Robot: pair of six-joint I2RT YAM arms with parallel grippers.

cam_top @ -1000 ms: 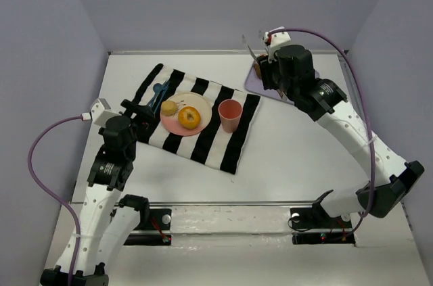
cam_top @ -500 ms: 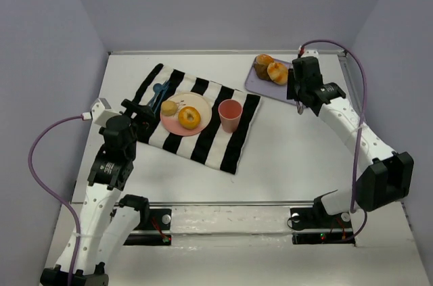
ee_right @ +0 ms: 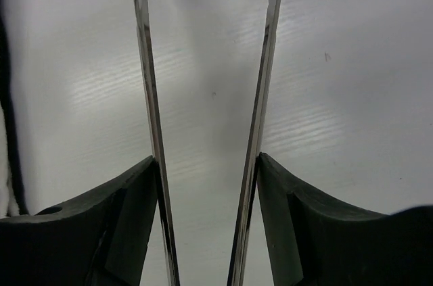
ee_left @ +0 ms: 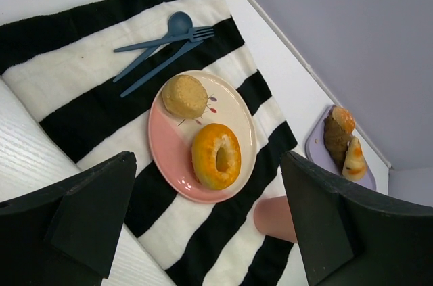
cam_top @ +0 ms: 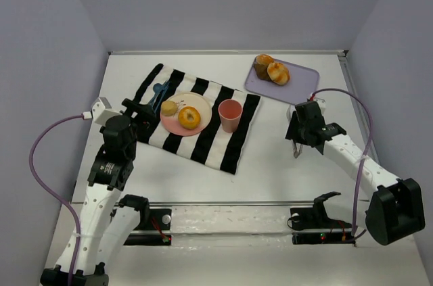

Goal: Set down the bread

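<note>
A pink and cream plate on the striped cloth holds an orange ring-shaped bread and a small round bun. Both also show in the left wrist view, the ring bread and the bun. A lavender tray at the back right holds a dark muffin and a golden bun. My right gripper is partly open and opening, with empty metal tongs still in it, over bare table. My left gripper is open and empty at the cloth's left edge.
A pink cup stands on the black and white striped cloth right of the plate. A blue fork and spoon lie left of the plate. Grey walls close in the table on three sides.
My right arm has drawn back from the lavender tray toward the near right, still holding the tongs. The tray's two breads now show. The left arm has not moved.
</note>
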